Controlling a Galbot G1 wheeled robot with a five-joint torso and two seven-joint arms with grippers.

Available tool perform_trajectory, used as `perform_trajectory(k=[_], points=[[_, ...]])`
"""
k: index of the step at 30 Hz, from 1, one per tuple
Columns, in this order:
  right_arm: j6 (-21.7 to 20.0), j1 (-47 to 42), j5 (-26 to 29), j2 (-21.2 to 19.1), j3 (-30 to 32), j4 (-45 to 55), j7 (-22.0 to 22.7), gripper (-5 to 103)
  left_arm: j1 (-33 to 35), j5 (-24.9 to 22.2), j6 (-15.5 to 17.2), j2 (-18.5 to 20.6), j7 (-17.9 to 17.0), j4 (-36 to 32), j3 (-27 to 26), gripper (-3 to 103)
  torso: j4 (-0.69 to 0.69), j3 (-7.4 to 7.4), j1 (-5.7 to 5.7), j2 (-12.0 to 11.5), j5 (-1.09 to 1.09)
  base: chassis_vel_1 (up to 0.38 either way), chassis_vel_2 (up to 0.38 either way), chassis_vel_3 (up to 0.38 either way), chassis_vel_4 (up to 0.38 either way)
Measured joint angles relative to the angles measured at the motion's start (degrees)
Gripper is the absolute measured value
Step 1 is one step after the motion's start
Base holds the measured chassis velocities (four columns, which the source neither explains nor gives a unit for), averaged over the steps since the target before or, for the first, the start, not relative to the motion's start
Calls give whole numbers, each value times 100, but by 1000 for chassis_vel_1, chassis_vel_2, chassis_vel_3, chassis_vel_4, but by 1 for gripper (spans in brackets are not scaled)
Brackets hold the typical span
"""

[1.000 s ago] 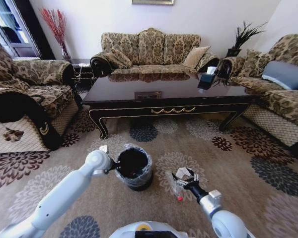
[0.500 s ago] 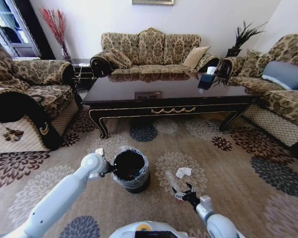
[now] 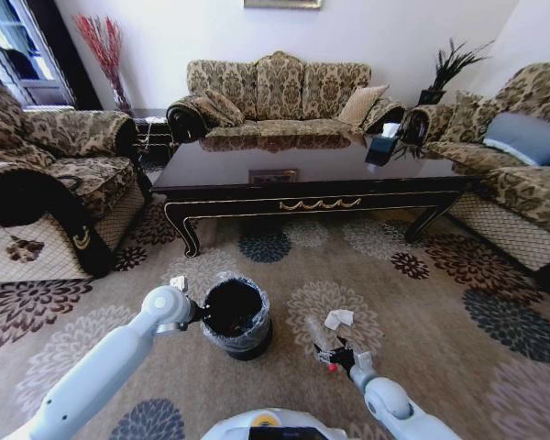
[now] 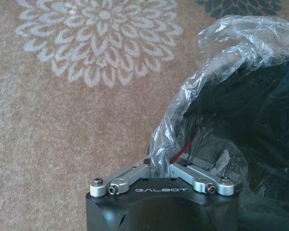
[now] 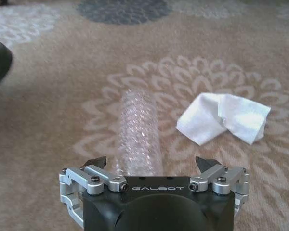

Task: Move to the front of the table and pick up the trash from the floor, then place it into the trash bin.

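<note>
The right gripper hangs low over the floor with its jaws spread wide and holding nothing. The clear plastic bottle lies directly ahead, between the jaws, its long axis pointing away from them. The white paper lies near, on one side. The left gripper has its jaws clenched on the bag liner of the trash bin, which looks almost empty.

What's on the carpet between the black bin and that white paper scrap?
In the head view, a clear plastic bottle lies between the trash bin and the white paper, the right gripper open near it.
</note>
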Motion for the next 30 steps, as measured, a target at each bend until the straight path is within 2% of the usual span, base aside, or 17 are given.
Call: perform_trajectory(k=[9, 21, 25, 28, 29, 30], points=[[31, 360, -93, 182, -216, -609, -4, 100, 146, 59, 0, 65, -3, -107, -57, 0, -1, 0, 0, 0, 0, 0, 0, 0, 0], [71, 501, -199, 322, -356, -811, -29, 101, 221, 121, 0, 89, -8, -140, -74, 0, -1, 0, 0, 0, 0, 0, 0, 0, 0], [88, 502, -211, 324, -360, -815, -31, 93, 223, 118, 0, 85, -9, -133, -75, 0, 0, 0, 0, 0, 0, 0, 0, 0, 0], [90, 507, -215, 311, -349, -816, -35, 77, 235, 120, 0, 42, -9, -127, -60, 0, 0, 0, 0, 0, 1, 0, 0, 0, 0], [90, 507, -215, 311, -349, -816, -35, 77, 235, 120, 0, 42, -9, -127, -60, 0, 0, 0, 0, 0, 1, 0, 0, 0, 0], [91, 506, -215, 306, -340, -816, -36, 72, 241, 125, 0, 29, -9, -122, -51, 0, 0, 0, 0, 0, 0, 0, 0, 0, 0]])
